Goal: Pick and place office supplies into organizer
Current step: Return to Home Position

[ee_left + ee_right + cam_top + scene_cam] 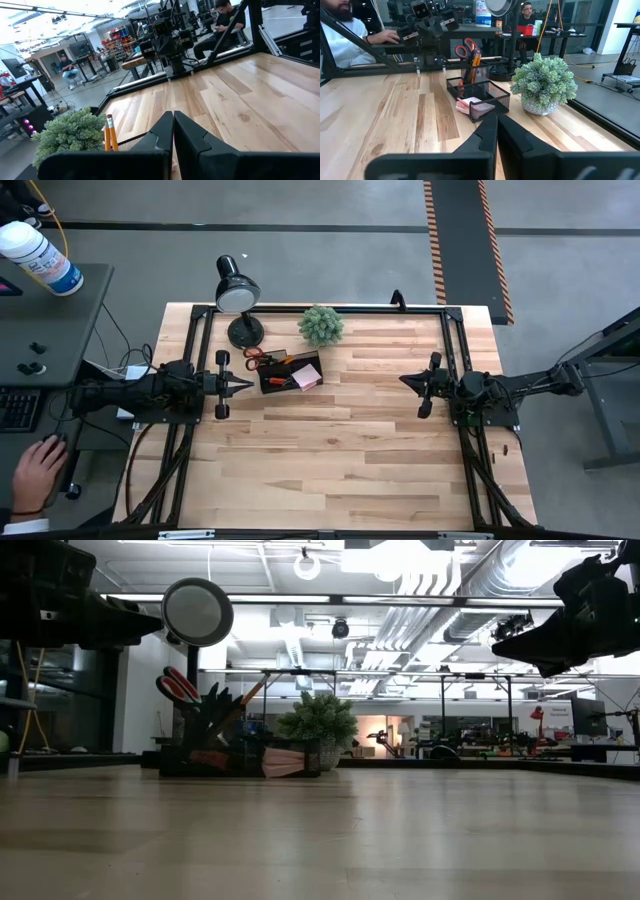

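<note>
The black mesh organizer (290, 373) stands on the table's far left part, next to the lamp's base. Orange-handled scissors (467, 50) and orange pencils (110, 133) stand upright in its tall compartment. The pink notepad (471, 105) lies in its low tray. My left gripper (245, 384) is shut and empty, held above the table just left of the organizer. My right gripper (405, 381) is shut and empty, held above the table's right part.
A black desk lamp (236, 292) and a green potted plant (321, 325) stand at the far edge by the organizer. Bare wood spreads between the two arms and toward the near edge. A person's hand (38, 470) rests left of the table.
</note>
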